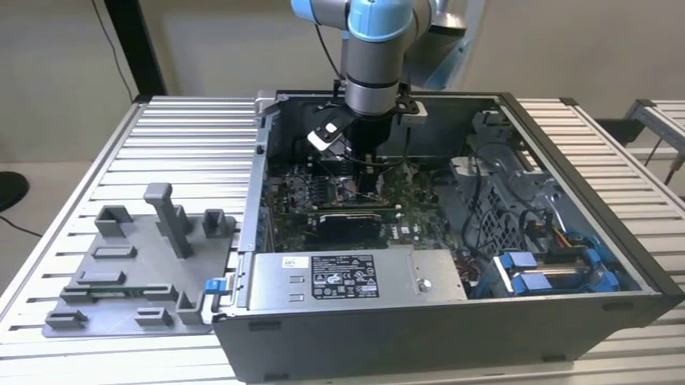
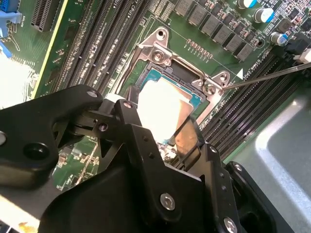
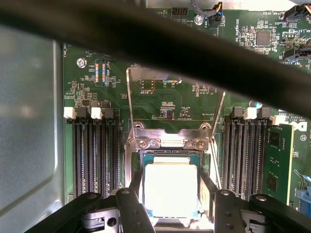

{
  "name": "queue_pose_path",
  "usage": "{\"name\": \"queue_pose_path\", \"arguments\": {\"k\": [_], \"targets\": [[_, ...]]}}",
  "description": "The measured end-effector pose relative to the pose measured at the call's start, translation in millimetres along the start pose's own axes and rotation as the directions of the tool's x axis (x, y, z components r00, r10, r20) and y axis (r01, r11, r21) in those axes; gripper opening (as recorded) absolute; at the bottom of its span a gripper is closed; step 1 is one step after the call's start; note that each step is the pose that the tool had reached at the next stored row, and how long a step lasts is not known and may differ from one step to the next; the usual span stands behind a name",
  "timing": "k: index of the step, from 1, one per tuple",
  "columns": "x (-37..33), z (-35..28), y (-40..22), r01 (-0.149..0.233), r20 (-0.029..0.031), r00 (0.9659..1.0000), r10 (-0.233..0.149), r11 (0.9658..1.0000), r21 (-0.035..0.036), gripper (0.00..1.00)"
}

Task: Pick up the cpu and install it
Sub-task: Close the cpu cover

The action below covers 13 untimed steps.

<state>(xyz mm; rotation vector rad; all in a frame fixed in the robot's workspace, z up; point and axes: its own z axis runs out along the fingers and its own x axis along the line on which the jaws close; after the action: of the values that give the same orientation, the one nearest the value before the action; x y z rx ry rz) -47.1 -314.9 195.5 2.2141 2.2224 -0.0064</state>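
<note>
Clasping the single cpu point(image 3: 171, 193), the one claw point(image 3: 171, 178) sits low over the open socket point(image 3: 170, 143).

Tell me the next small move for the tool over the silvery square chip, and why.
Probably ease the tool straight up. The small square silvery-topped cpu looks level inside the teal-edged socket, the tool straddles it, and the silver metal retention frame sits close beside it, so a sideways pull might shift the chip.
</note>
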Motion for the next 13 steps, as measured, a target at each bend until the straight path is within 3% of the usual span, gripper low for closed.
{"name": "queue_pose_path", "arguments": {"k": [5, 6, 10, 13], "targets": [[0.0, 0.1, 0.0, 0.000, 0.0000, 1.0000, 0.000, 1.0000, 0.0000, 0.00], [0.1, 0.2, 0.0, 0.000, -0.0009, 1.0000, 0.000, 1.0000, -0.0001, 1.00], [0.0, 0.0, 0.0, 0.000, 0.0002, 1.0000, 0.000, 1.0000, 0.0000, 1.00], [0.0, -6.0, 0.0, 0.000, 0.0002, 1.0000, 0.000, 1.0000, 0.0000, 1.00]]}}
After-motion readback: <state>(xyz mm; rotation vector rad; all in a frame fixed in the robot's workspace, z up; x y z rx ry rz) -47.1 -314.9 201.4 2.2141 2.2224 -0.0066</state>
